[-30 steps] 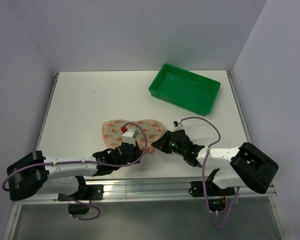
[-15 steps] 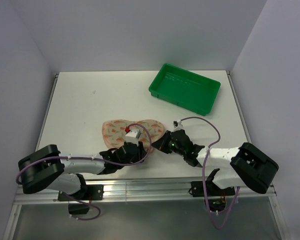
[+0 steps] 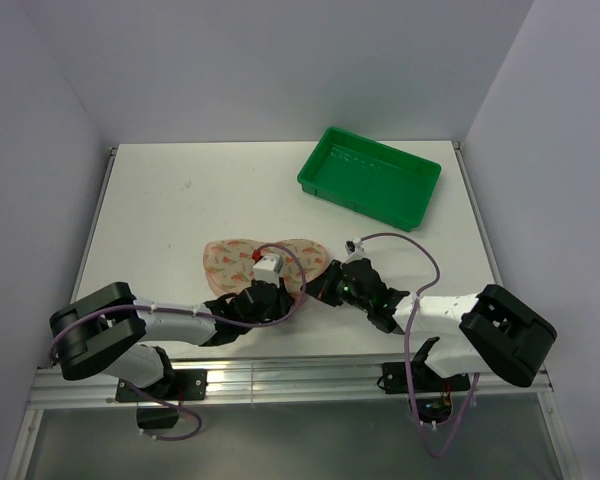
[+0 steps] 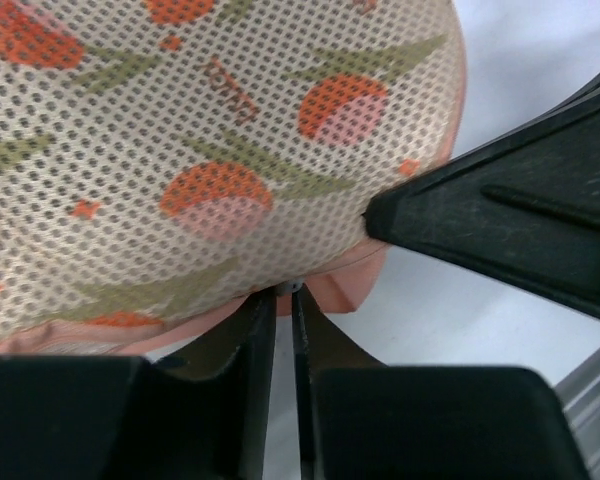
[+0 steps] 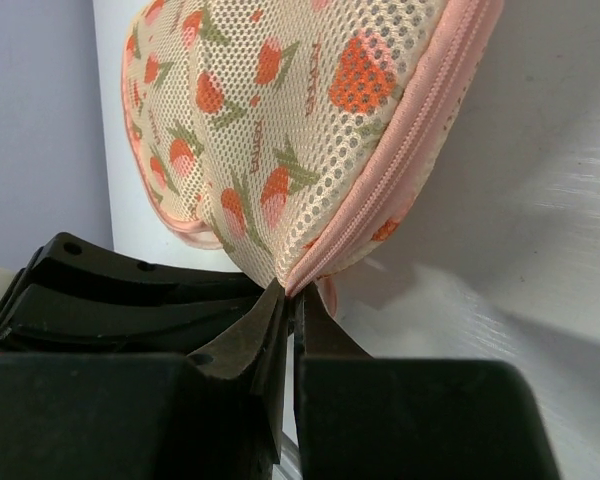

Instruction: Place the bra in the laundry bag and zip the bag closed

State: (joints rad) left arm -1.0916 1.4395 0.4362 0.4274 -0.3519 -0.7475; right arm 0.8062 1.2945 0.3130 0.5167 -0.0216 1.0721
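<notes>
Two black claws meet at the near rim of a peach-pink mesh laundry bag [image 3: 228,262] with orange-and-green prints, which lies on the white table [image 3: 170,200] near its middle. Seen from above, the left claw [image 3: 280,295] is at the bag's near edge and the right claw [image 3: 320,288] just beside it at the near right. A green plastic tray [image 3: 370,178] sits well apart at the far right.

At the left wrist, the laundry bag [image 4: 210,150] domes just beyond the left claw [image 4: 283,300], which is closing on the zip pull at the pink rim. The right claw's black finger [image 4: 520,220] touches the bag at the right.

At the right wrist, the laundry bag [image 5: 280,120] rises far and left, its visible zip closed. The right claw [image 5: 288,300] is pinched onto the rim's nearest corner, with the left claw [image 5: 130,290] just beside it on the left.
</notes>
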